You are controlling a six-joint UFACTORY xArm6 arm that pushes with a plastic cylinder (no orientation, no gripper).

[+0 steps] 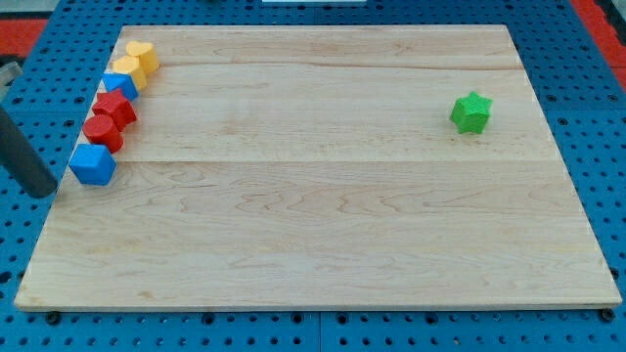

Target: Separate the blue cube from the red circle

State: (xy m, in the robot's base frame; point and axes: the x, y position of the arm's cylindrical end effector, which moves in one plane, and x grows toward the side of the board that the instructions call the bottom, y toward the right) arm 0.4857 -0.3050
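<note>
The blue cube (93,165) sits at the near end of a tight row of blocks along the left edge of the wooden board (323,196). It touches the red circle (102,132), which lies just beyond it, so the two count as joined and the task is not yet begun, judging by how they lie. The cube is the end piece of the row, which makes it the easy one to slide: nothing stands on its near side or on its right, while the circle is hemmed in by its neighbours.

Going farther along the row from the red circle there is a second red block (116,107), angular in outline, then a small blue block (121,84) whose shape I cannot make out, then a yellow block (128,69) and a second yellow block (143,55) at the far end. All of them touch or nearly touch. A green star (470,112) stands alone, well apart, on the far right.

The dark rod enters from the left edge and slants down toward the right. My tip (44,191) rests off the board, on the blue pegboard (29,235), just to the left of the blue cube and slightly nearer than it, not touching it. The tool is a plain rod with nothing to spread or pinch, and it holds nothing. From this side a push to the right would likely carry the cube out into the open board, away from the circle.
</note>
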